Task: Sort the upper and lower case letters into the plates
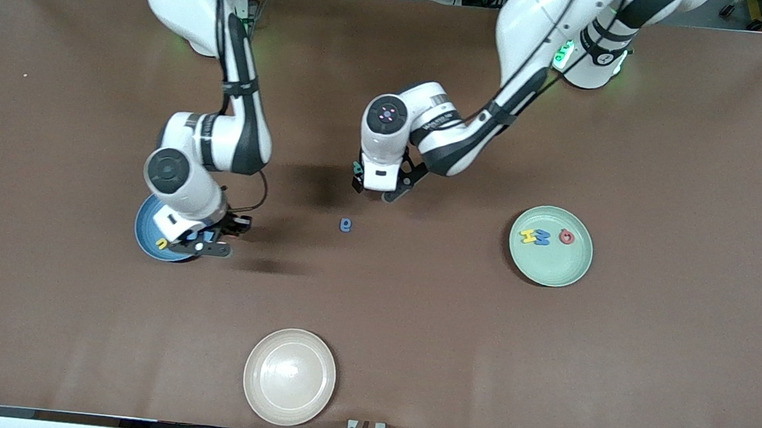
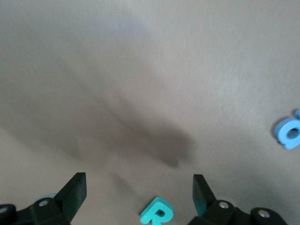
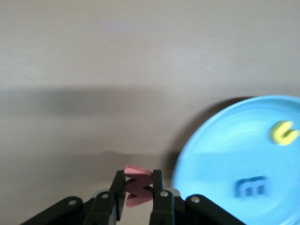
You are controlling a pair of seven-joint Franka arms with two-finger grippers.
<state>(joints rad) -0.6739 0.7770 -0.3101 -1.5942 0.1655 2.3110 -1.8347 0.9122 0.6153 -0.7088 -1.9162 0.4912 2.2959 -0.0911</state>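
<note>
The blue plate (image 1: 147, 233) sits toward the right arm's end of the tabletop (image 1: 651, 380), and everything here is placed from it. The right tool (image 3: 139, 187) hangs at that plate's edge, on the side toward the middle of the tabletop, its fingers clamped together on the red w (image 3: 138, 182), which stands on edge between them. In the blue plate lie the yellow u (image 1: 161, 243) and the blue m (image 3: 251, 187), though the m shows blurred in the right wrist view. The blue a (image 1: 346, 225) lies on the bare tabletop, well apart from the blue plate toward the left arm's end. The left tool (image 2: 139, 191) hovers over the tabletop a little farther from the front camera than the a, fingers spread wide with nothing between them; the teal R (image 2: 157, 212) lies flat just under it. Much farther toward the left arm's end sits the mint green plate (image 1: 575, 264), holding 3 letters: the yellow H (image 1: 529, 236), the blue M (image 1: 542, 238) touching it, and the red Q (image 1: 566, 237) just beside. A cream-white plate (image 1: 289, 376) rests nearer the front camera than the blue plate.
</note>
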